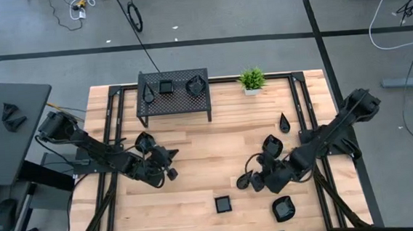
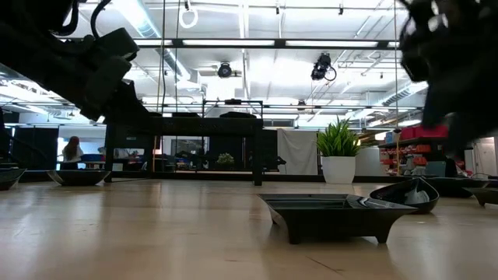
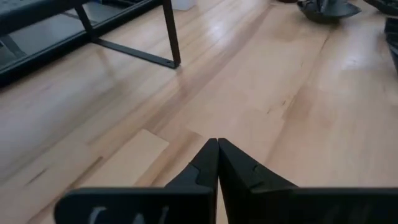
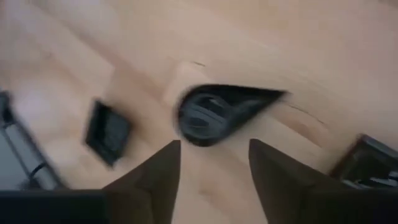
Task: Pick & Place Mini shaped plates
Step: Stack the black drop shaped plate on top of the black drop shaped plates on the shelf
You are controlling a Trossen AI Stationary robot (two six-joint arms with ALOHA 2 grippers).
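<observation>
From above, three small plates sit on the rack (image 1: 174,94) at upper centre; judging by that, most of the job is left, with others spread over the table (image 1: 195,167): a square plate (image 1: 223,204) at lower centre and a teardrop plate (image 1: 246,179) by the right gripper (image 1: 256,182).

Level view: the square plate (image 2: 331,215) is nearest the camera.

Left wrist: left gripper (image 3: 217,144) closed, empty.

Right wrist: fingers spread, empty, over the teardrop plate (image 4: 217,112).

No readable writing.

Small black plates (image 1: 223,203) lying scattered on the tabletop

Most are sitting near the right edge; three are resting on the rack (image 1: 174,96) at the back edge.
</observation>
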